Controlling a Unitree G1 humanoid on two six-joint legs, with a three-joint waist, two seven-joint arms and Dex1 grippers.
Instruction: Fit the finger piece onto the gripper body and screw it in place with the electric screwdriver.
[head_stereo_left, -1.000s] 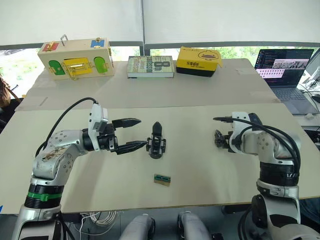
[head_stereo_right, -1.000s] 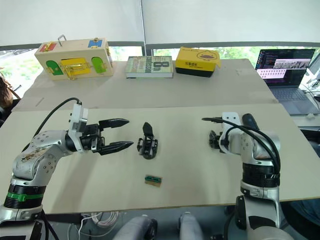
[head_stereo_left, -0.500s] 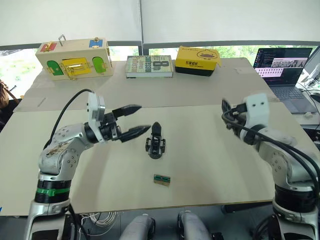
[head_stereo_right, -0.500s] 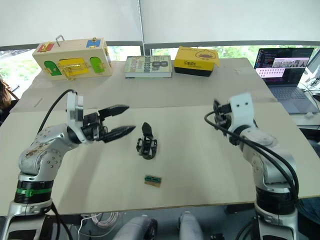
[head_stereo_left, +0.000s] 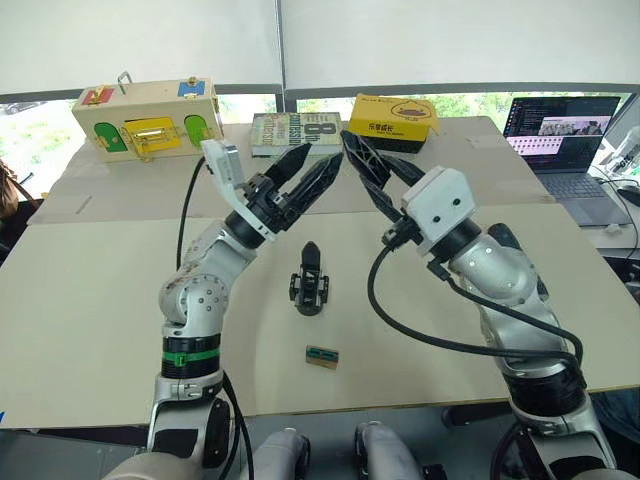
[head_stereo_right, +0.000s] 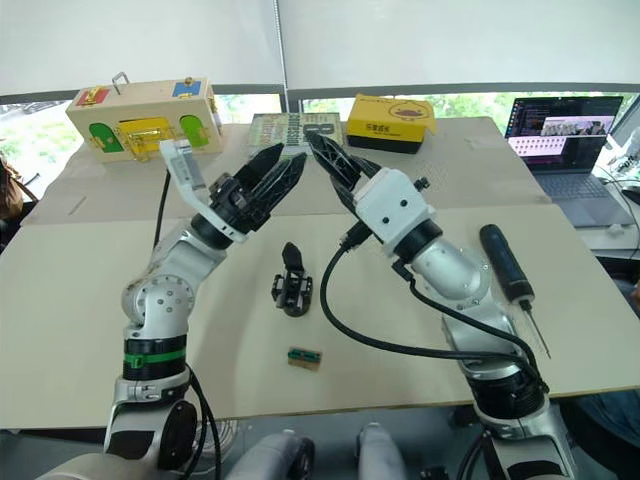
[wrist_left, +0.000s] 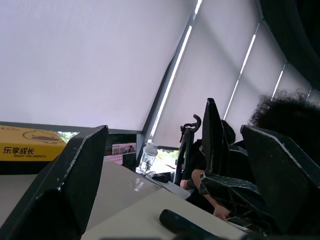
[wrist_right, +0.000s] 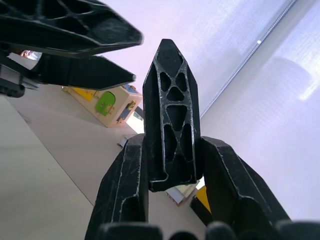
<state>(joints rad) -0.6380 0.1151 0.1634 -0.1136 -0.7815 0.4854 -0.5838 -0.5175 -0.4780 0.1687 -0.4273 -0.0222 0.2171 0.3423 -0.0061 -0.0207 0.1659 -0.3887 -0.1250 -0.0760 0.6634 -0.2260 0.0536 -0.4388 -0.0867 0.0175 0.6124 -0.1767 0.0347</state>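
Black plastic on pale board: the gripper body (head_stereo_left: 309, 292) lies near the middle of the desk (head_stereo_left: 100, 330), with another finger touching it at its 12 o'clock, tip pointing away. Whether that finger is fully seated cannot be told.

The left gripper (head_stereo_left: 305, 172) is held high above the desk, jaws apart and empty. The right gripper (head_stereo_left: 378, 165) is high beside it; its jaws are closed on the finger piece.

The electric screwdriver (head_stereo_right: 505, 265) lies at 3 o'clock of the body, well apart.

Recommended procedure:
- Lower the left gripper to steady the body.
- Grasp the screwdriver mid-barrel and keep the bit square to the hole.

Obstructions:
- The right arm's cable (head_stereo_left: 400, 330) loops low between body and screwdriver.
- A green-and-tan piece (head_stereo_left: 323, 357) lies at 6 o'clock.
- The latch box (head_stereo_left: 150, 115), book (head_stereo_left: 295, 130), yellow box (head_stereo_left: 392, 120) and laptop (head_stereo_left: 555, 135) stand clear along the far edge
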